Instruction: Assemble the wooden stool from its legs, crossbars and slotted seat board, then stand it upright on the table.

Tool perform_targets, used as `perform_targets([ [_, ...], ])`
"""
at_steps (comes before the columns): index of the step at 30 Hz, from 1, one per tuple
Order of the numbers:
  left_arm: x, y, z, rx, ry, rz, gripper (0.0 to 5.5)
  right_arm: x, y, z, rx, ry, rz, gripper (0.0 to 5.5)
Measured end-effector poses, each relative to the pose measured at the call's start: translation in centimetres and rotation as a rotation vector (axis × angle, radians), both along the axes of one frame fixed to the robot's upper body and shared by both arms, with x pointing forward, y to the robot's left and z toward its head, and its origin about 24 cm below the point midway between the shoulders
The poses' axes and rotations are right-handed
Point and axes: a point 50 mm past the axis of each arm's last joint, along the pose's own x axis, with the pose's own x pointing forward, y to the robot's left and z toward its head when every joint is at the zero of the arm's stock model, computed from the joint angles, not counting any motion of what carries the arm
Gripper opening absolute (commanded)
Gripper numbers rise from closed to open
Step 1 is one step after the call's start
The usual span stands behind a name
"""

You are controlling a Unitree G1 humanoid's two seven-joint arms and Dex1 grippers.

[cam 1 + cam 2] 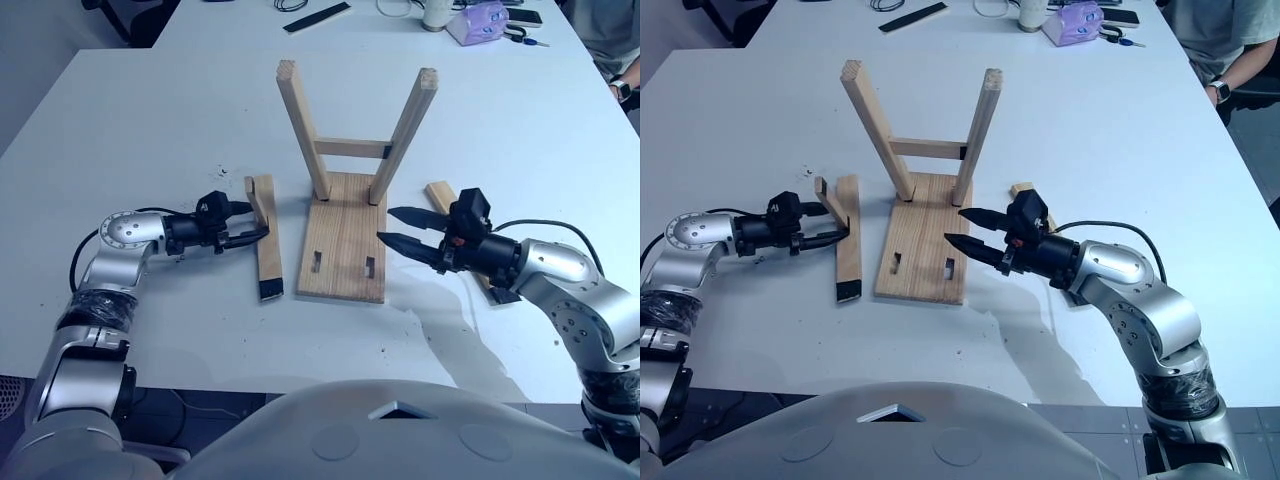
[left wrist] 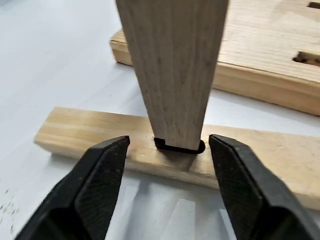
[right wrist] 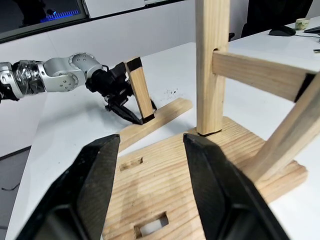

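Note:
The slotted seat board (image 1: 343, 232) lies flat mid-table. Two legs (image 1: 302, 125) stand up from its far end, joined by a crossbar (image 1: 350, 148); two slots (image 1: 315, 262) at its near end are empty. Left of the board a third leg (image 1: 267, 250) lies flat with a short crossbar (image 2: 172, 65) standing in it. My left gripper (image 1: 252, 222) is open, with its fingers on either side of that joint (image 2: 179, 146). Just off the board's right edge my right gripper (image 1: 388, 226) is open and holds nothing. Another wooden piece (image 1: 438, 194) lies behind it, partly hidden by the arm.
The white table (image 1: 150, 120) has free room on the left and right of the stool parts. Along its far edge are a black strip (image 1: 316, 17), a white cup (image 1: 436, 12) and a purple pack (image 1: 478, 22).

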Motion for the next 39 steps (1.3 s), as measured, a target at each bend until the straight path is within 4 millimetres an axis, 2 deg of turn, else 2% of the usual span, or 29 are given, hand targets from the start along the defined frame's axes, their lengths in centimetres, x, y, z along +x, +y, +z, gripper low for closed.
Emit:
perform_targets([
  [3,-1.1,1.0,0.7,-0.05,0.063,0.059,2.99,0.1,-0.3,-0.1,-0.025,-0.006,-0.005,2.34],
  [4,-1.2,1.0,1.5,-0.067,0.063,0.067,2.99,0.1,-0.4,-0.1,-0.028,-0.006,-0.006,2.34],
  [6,-0.7,0.7,3.8,-0.11,0.004,0.05,2.99,0.0,-0.4,0.0,-0.025,-0.006,-0.001,2.34],
  [8,-0.2,0.3,6.9,-0.151,-0.07,0.014,2.99,-0.3,-0.2,0.1,-0.008,-0.004,0.021,2.34],
  [13,1.0,-1.3,13.4,-0.338,-0.21,-0.032,2.99,-0.5,-0.1,0.3,0.003,-0.006,0.039,2.34],
  [17,1.9,-2.8,16.8,-0.488,-0.272,-0.025,2.99,-0.3,-0.1,0.4,0.002,-0.013,0.04,2.34],
  [20,2.3,-3.5,17.4,-0.564,-0.276,-0.006,2.99,-0.3,-0.1,0.4,0.002,-0.015,0.041,2.34],
  [24,3.1,-4.4,17.1,-0.592,-0.281,0.036,2.99,-0.3,0.0,0.4,0.003,-0.014,0.046,2.34],
  [26,3.8,-5.1,15.0,-0.557,-0.242,0.069,2.99,-0.4,0.1,0.3,0.004,-0.013,0.048,2.34],
  [27,3.9,-5.5,12.7,-0.526,-0.186,0.096,2.99,-0.4,0.2,0.3,0.005,-0.014,0.047,2.34],
  [28,3.6,-5.8,9.5,-0.487,-0.1,0.125,2.99,-0.4,0.3,0.1,0.006,-0.013,0.044,2.34],
  [29,3.2,-6.2,8.7,-0.514,-0.114,0.114,2.99,-0.4,0.4,0.0,0.004,-0.007,0.041,2.34],
  [32,2.9,-5.8,8.4,-0.539,-0.111,0.118,2.99,-0.5,0.4,-0.3,-0.002,-0.002,0.041,2.34],
  [35,3.1,-5.2,9.2,-0.664,-0.048,0.179,2.99,-0.5,0.3,-0.3,-0.006,0.0,0.035,2.34],
  [36,3.3,-5.4,10.4,-0.723,-0.055,0.183,2.99,-0.5,0.2,-0.3,-0.008,-0.001,0.033,2.34],
  [38,3.7,-5.9,15.5,-0.797,-0.186,0.115,2.99,-0.5,0.2,-0.3,-0.008,-0.002,0.033,2.34],
  [39,3.3,-6.3,18.9,-0.798,-0.286,0.049,2.99,-0.5,0.2,-0.3,-0.009,-0.003,0.032,2.34],
])
